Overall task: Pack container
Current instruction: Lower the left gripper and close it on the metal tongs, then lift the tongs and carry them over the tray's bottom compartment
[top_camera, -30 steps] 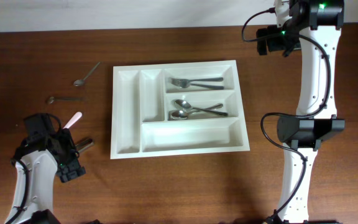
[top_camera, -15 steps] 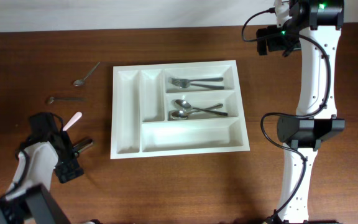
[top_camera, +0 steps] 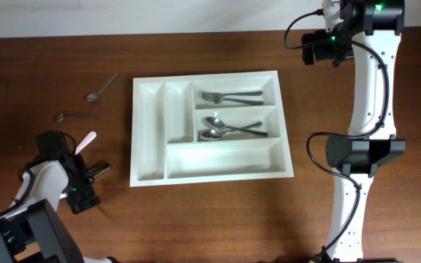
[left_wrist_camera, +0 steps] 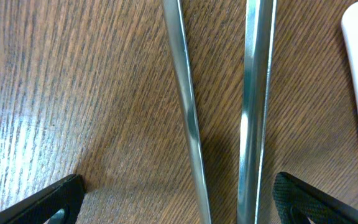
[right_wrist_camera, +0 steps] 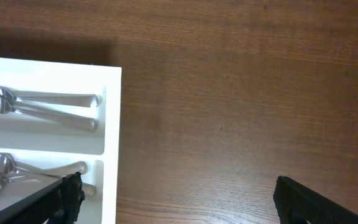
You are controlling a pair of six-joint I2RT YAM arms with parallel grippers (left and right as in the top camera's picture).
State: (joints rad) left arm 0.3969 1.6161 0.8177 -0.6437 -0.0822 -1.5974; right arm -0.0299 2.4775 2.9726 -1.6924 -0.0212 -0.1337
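1 change: L tool (left_wrist_camera: 182, 202) nearer utensils (left_wrist_camera: 186, 112)

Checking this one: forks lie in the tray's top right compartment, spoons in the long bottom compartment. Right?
Not quite. The overhead view shows the spoons in the middle right compartment of the container, just below the forks; the long bottom compartment holds nothing.

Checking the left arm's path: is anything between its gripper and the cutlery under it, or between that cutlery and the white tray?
Nothing visible. The open left gripper straddles two metal handles, and only table shows between them and the container. A pink-handled utensil lies beside them, not across.
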